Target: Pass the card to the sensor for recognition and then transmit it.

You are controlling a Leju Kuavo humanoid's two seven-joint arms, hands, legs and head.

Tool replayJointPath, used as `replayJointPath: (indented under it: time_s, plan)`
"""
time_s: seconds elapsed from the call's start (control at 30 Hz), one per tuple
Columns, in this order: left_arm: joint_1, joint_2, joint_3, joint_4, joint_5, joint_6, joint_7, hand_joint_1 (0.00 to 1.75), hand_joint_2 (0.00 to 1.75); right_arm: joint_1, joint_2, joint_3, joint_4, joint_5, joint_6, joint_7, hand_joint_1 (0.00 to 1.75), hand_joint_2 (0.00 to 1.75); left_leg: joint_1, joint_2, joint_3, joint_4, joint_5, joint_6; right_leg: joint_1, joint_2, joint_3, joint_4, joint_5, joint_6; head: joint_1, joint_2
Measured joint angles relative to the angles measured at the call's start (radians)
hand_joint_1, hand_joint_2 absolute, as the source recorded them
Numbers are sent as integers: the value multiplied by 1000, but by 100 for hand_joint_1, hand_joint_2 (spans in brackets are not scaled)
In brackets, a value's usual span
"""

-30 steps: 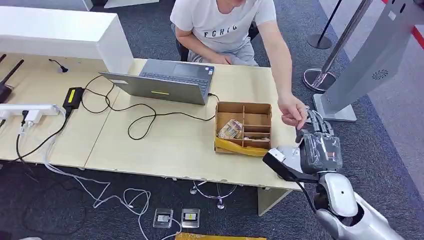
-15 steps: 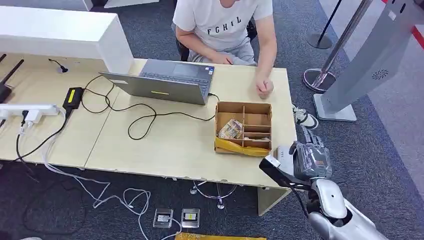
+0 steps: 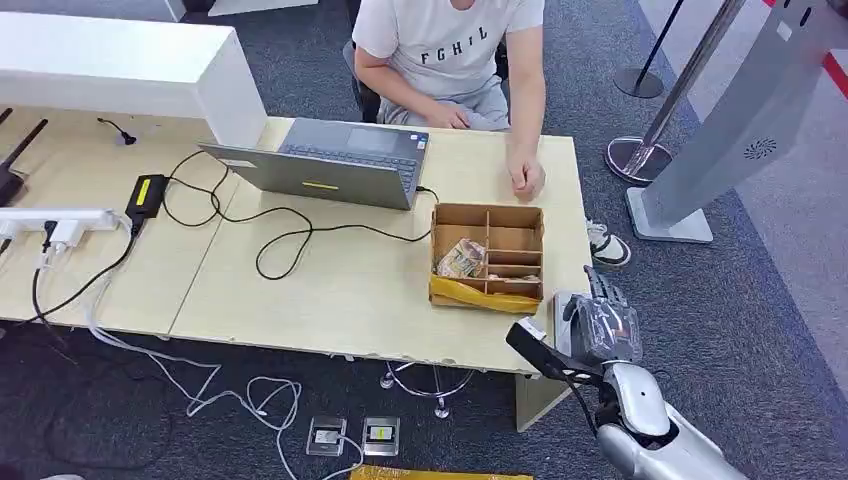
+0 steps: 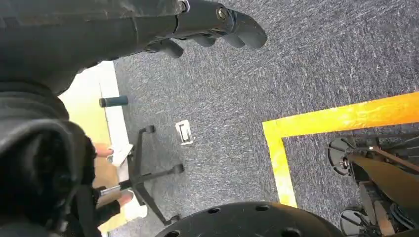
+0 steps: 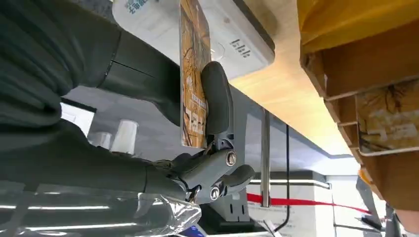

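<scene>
In the right wrist view my right hand [image 5: 148, 118] pinches an orange-brown printed card [image 5: 192, 74] between thumb and a finger, edge-on. Just beyond the card lies the white sensor box [image 5: 237, 34], on the wooden table's edge. From the head view, the right hand [image 3: 602, 325] hovers at the table's right front corner, over the sensor [image 3: 565, 308]. My left hand [image 4: 207, 22] hangs over grey carpet, fingers loosely apart and holding nothing.
A divided cardboard box [image 3: 487, 209] with packets stands left of the sensor. A seated person rests a hand [image 3: 525, 180] on the table [image 3: 330, 300] near an open laptop [image 3: 330, 165]. Cables trail across the table. A grey kiosk stand [image 3: 730, 130] rises at right.
The person's hand left my right hand and drew back to the table beside the laptop. My right hand, with the card, has moved down and back to the sensor at the table corner.
</scene>
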Motion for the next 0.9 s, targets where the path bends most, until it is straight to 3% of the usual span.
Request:
replayJointPath:
  time_s: [0.67,0.73,0.83,0.9]
  plan:
    - [1,0,0,-8,10,2,7,0,0,-19,4,-10,57,-42,-32,38,175,175,0,1,1,0,0,0,0,1,1,0,1,0,0,0]
    - [1,1,0,-8,10,2,8,0,0,-18,0,-23,46,-112,-53,27,175,175,0,2,1,0,0,0,0,2,0,0,1,0,0,0]
    - [1,2,0,-13,8,-3,8,0,0,-17,0,-59,6,-308,-156,-20,175,175,0,2,1,0,0,0,0,2,0,0,1,0,0,0]
    - [1,2,0,-17,-2,-10,8,0,0,-18,-2,-82,-32,-330,-189,-26,175,175,0,2,1,0,0,0,0,2,0,0,1,0,0,0]
